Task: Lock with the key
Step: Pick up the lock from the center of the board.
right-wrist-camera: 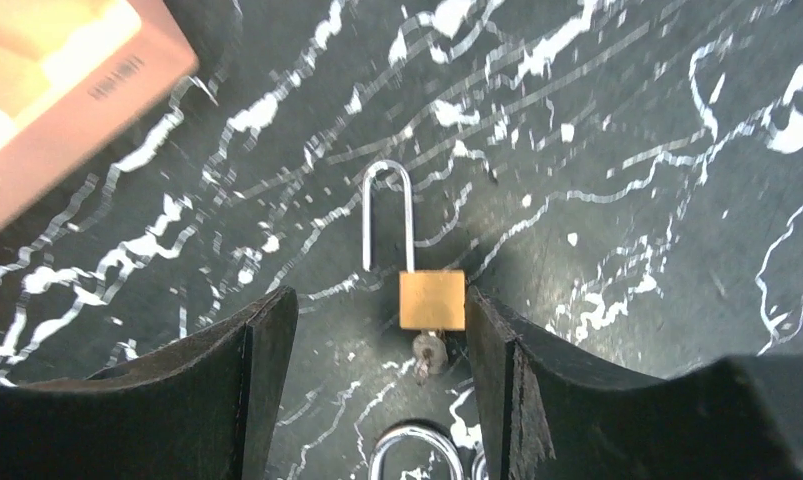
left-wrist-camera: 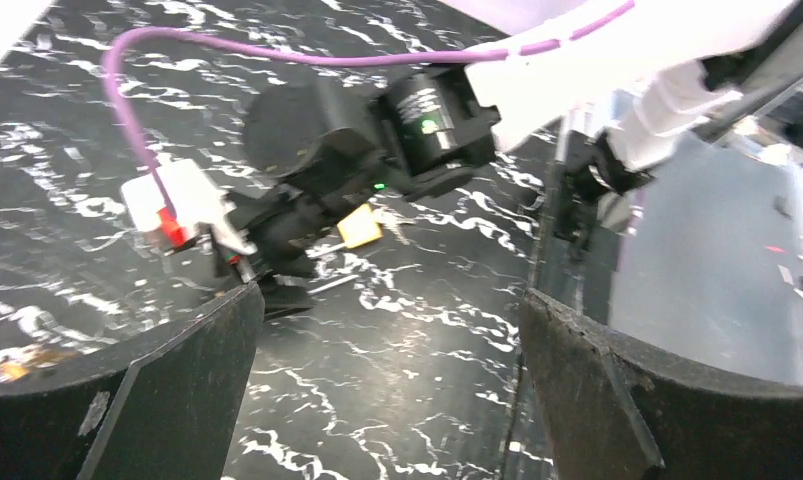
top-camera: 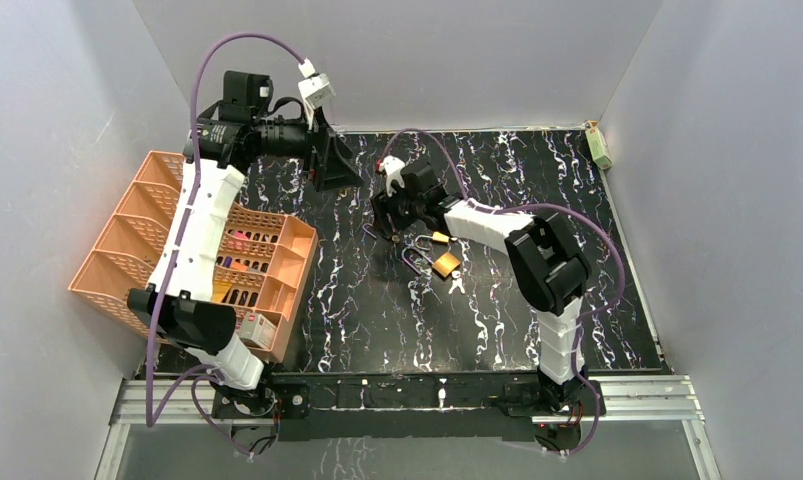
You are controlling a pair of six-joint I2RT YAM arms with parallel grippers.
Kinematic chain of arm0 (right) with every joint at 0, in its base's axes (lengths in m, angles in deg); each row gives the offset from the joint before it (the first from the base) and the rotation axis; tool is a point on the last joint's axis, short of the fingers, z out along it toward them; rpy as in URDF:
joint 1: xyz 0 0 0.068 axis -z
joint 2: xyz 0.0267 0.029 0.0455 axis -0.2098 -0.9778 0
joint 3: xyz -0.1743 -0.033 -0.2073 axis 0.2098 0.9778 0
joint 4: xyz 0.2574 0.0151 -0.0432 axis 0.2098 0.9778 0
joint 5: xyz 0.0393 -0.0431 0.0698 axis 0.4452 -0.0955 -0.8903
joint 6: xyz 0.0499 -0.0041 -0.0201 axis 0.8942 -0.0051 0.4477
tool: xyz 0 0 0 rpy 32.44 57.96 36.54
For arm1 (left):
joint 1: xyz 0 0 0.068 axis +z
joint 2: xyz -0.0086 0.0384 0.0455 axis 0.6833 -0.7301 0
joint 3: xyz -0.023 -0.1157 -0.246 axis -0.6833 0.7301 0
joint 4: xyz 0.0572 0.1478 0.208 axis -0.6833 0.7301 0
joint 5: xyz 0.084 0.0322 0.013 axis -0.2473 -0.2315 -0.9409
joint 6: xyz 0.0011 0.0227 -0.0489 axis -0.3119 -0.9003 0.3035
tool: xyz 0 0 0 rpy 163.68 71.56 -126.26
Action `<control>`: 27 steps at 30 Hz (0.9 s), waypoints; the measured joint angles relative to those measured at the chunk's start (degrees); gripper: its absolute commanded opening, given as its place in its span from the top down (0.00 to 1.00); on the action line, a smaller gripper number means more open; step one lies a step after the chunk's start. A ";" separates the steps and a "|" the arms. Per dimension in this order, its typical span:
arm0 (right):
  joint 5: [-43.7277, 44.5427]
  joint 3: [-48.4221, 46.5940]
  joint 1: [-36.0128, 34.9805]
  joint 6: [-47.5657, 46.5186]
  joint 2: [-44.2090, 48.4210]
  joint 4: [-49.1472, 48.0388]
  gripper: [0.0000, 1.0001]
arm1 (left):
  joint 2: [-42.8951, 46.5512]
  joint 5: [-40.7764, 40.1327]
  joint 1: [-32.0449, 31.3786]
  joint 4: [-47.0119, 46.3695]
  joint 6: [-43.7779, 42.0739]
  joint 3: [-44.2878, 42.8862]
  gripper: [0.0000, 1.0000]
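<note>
Two locks lie on the dark marbled surface [top-camera: 537, 310], near its middle. One lock [right-wrist-camera: 432, 300], brass-bodied, lies flat between the fingers [right-wrist-camera: 247, 390] of my right tool [right-wrist-camera: 375, 305]. It is much closer to the finger on the right of that wrist view, and I cannot tell whether that finger touches the body. My right tool is spread wide and pinches nothing. The lock's long shackle [right-wrist-camera: 411, 230] points away from my wrist, with one leg set in the body and the free leg out of it, beside the body's edge. A small grey key [right-wrist-camera: 429, 352] pokes from the base of the body, on the side towards my wrist. Of the second lock [right-wrist-camera: 413, 429] only the curve of its shackle shows, at the bottom edge of the same view, just beyond the key. A corner of the orange basket [top-camera: 107, 245] shows at the upper left there; in the top view the basket stands at the left edge of the surface, under my left arm. My left tool [left-wrist-camera: 389, 300] is held up over the far left of the surface, well apart from the locks. Its fingers are spread with nothing between them, and its camera faces my right wrist, with the brass lock showing just beside it.
</note>
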 measured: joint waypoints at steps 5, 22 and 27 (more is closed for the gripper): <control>4.13 -1.57 -0.76 -1.86 -2.86 6.56 0.30 | 2.69 6.58 0.55 -9.64 4.28 12.96 0.02; 13.31 -4.57 -5.11 -5.79 -7.45 10.19 0.39 | 20.26 -9.01 1.22 -52.41 29.40 39.85 0.02; 13.20 -6.43 -5.60 -5.99 -8.81 10.12 0.43 | 20.26 -12.83 1.22 -58.90 35.17 44.94 0.02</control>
